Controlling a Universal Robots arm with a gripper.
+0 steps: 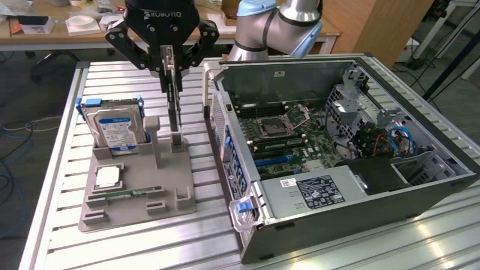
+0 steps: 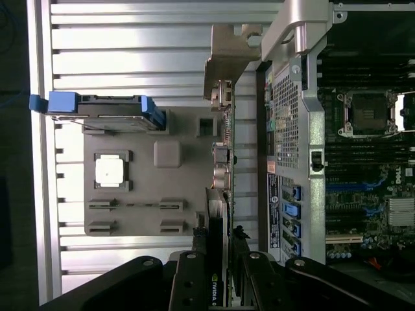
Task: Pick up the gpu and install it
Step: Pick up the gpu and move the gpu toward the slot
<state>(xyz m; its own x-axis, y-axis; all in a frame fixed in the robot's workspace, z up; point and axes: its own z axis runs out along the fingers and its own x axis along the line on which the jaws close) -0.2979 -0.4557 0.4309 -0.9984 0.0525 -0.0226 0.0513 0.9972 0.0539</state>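
Observation:
The gpu (image 1: 174, 107) is a thin dark card standing on edge, upright over the grey fixture (image 1: 139, 191). Its lower end is at the fixture's slot post; I cannot tell whether it still touches. My gripper (image 1: 171, 68) comes down from above and is shut on the card's upper edge. In the wrist view the gpu (image 2: 216, 214) runs edge-on between my black fingers (image 2: 188, 278), with its grey metal bracket (image 2: 228, 58) at the far end. The gripper (image 2: 217, 288) is clamped on the card from both sides.
A silver hard drive (image 1: 112, 126) in blue rails stands on the fixture beside the card. A processor chip (image 1: 109, 176) lies flat there and a green memory stick (image 1: 127, 194) stands on its long edge. The open computer case (image 1: 338, 140) is close on the exterior view's right, with its motherboard (image 1: 289, 132) exposed.

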